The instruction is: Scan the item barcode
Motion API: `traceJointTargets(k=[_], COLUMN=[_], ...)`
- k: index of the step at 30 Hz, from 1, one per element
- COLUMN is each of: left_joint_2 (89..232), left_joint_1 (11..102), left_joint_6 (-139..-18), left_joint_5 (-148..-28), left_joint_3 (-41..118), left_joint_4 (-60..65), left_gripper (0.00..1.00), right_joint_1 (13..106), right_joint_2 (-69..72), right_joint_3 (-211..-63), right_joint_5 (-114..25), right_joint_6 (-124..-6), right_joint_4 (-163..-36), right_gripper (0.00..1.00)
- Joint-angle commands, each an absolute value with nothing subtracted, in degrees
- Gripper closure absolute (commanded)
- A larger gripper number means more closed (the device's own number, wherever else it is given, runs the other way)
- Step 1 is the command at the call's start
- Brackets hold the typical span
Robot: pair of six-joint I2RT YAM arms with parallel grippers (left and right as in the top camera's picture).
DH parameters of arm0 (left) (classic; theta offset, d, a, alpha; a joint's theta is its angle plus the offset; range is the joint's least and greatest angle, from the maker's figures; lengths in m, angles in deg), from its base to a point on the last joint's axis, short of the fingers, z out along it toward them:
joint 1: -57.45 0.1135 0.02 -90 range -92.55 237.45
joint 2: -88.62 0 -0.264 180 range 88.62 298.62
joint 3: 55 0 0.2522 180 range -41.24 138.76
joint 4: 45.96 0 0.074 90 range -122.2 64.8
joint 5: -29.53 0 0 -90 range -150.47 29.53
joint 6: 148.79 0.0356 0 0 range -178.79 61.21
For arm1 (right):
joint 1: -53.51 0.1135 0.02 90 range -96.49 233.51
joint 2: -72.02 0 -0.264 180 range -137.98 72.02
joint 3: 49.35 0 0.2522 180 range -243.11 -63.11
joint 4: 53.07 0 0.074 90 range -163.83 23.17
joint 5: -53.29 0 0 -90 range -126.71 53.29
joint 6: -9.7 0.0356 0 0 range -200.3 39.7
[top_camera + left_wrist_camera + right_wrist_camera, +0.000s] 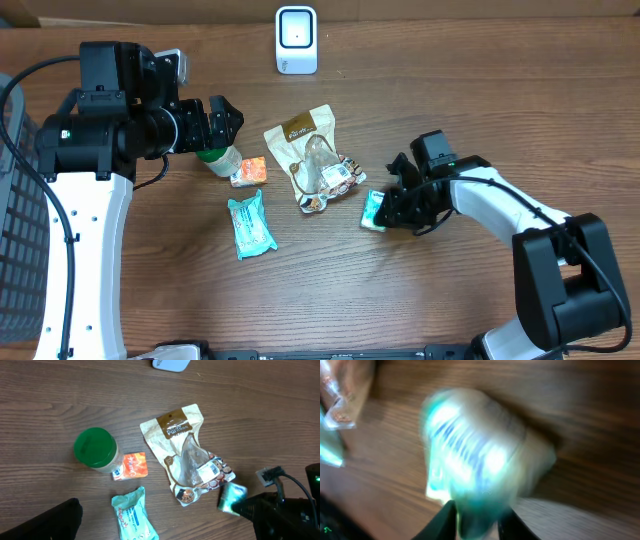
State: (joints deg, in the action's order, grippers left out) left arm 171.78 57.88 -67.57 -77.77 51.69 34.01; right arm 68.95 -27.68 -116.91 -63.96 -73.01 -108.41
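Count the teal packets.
2. One teal packet lies flat near the orange sachet; the second teal packet is at the right end effector, beside the brown pouch. None seems hidden.

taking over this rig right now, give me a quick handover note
Left end effector: open, empty, above the green-lidded jar.
Right end effector: opening over the small teal packet, right of the brown pouch; wrist view is blurred.
White scanner: at the far side, apart from the packet.
Done: packet reached.
To do: grasp it, carry it to the scanner, show the barcode.
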Motion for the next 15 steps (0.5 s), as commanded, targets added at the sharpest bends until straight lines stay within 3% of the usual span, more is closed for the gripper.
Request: traceJointTargets(k=[1,5,9,11,12,15], left_joint_2=[171.12,171.12,171.12,171.12,171.12,171.12], left_joint_1=[57.86,57.86,57.86,57.86,57.86,57.86], left_joint_6=[-66.5,-66.5,-66.5,-66.5,-66.5,-66.5], left_joint_5=[-77.4,-77.4,-77.4,-77.4,-77.4,-77.4], left_joint_3=[51.47,51.47,51.47,51.47,51.47,51.47], left_joint_4=[33.97,33.97,33.97,33.97,33.97,33.97], left_gripper=[0.0,0.01,0.01,0.0,0.0,0.0], right_joint_1=[67.81,65.54,61.69,59.92,59.25,58.59], right_joint_2=[-27.92,-27.92,-27.92,-27.92,-27.92,-27.96], right_joint_3=[-118.48,-119.66,-122.13,-122.59,-122.59,-121.96], right_joint_5=[-59.63,-57.23,-58.21,-63.13,-66.82,-72.66], right_joint_6=[-77.39,-76.71,-67.92,-65.63,-64.34,-62.7], right_joint_4=[-109.22,-112.96,-117.81,-118.6,-118.6,-117.83], right_gripper=[0.64,0.38,0.25,0.12,0.0,0.0])
